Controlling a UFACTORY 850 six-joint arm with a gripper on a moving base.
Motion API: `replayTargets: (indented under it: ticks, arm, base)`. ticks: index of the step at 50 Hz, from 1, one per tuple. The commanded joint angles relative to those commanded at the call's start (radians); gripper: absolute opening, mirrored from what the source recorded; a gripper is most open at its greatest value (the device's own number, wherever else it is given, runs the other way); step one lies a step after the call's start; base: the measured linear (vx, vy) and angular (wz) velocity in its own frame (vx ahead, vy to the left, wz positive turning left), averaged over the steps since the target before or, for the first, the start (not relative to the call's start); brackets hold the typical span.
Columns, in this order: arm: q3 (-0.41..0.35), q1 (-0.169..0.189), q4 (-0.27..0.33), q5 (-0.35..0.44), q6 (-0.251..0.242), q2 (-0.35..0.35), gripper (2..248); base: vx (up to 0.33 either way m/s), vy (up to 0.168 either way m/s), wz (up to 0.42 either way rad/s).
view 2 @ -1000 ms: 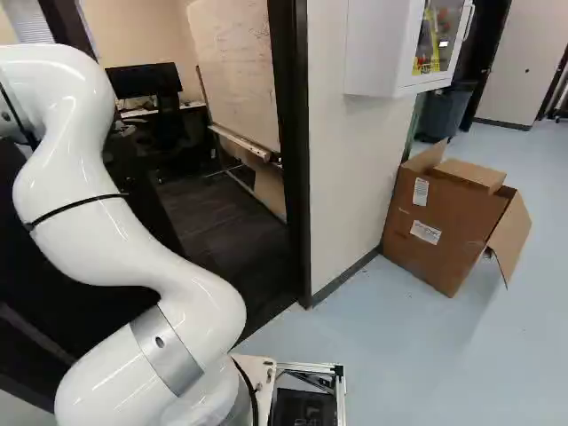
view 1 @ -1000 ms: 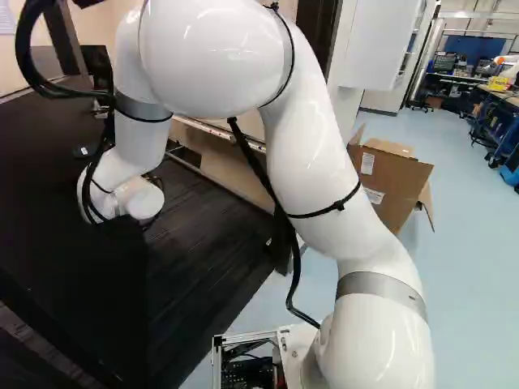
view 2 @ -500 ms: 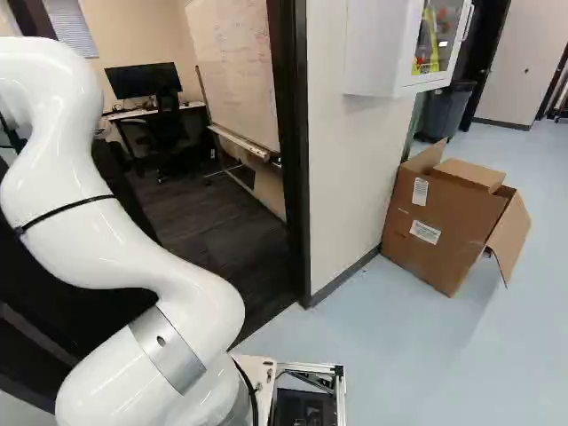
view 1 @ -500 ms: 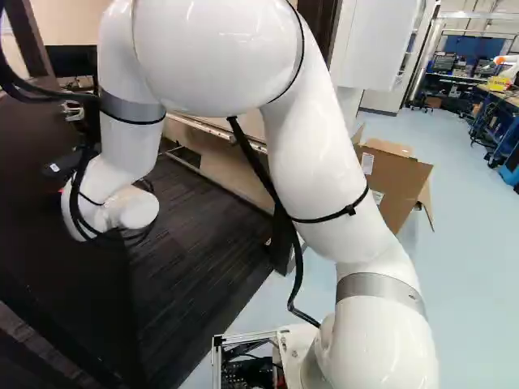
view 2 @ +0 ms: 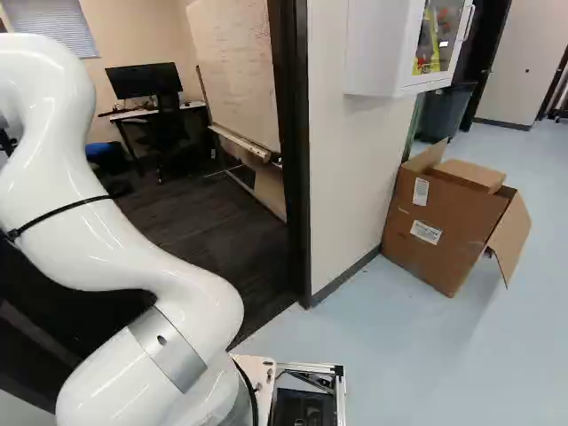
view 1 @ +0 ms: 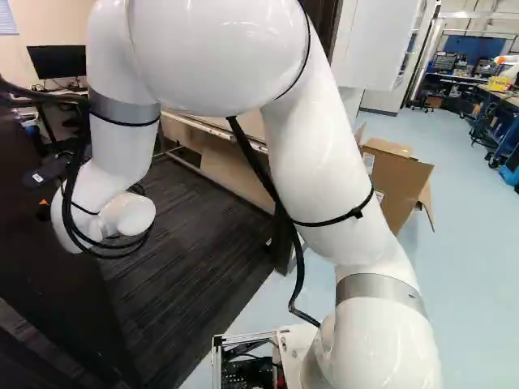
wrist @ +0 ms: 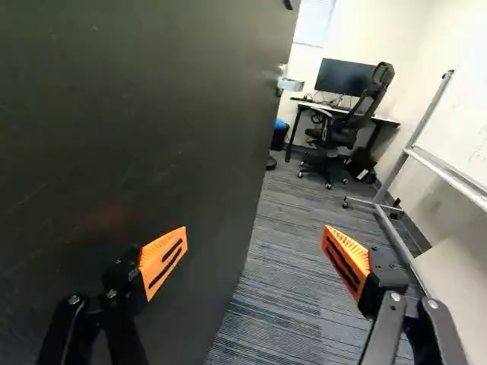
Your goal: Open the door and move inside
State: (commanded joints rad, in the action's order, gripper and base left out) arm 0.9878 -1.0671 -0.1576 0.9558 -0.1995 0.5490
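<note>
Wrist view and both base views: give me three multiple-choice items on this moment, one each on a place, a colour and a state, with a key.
1. Where does the open brown cardboard box stand?
A) On a desk
B) On the pale blue floor, beside the off-white wall
C) Between the gripper's fingers

2. What colour are the finger pads of the black gripper?
A) Green
B) White
C) Orange

3. How does the flat, dark door stand?
A) Open
B) Shut

Key:
1 B: the right base view shows it at the wall's foot.
2 C: both pads show orange in the wrist view.
3 A: past its edge, the wrist view shows the room's grey striped carpet.
</note>
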Motion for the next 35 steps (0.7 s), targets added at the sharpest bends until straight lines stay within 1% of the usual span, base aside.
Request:
replayTargets:
  ticks: [17, 35]
  arm:
    - [-0.073, 0.027, -0.017, 0.000, 0.000, -0.056, 247]
    - [-0.132, 0.071, -0.047, 0.000, 0.000, -0.101, 247]
  base:
    - [0.000, 0.000, 0.000]
    - [0.000, 0.000, 0.000]
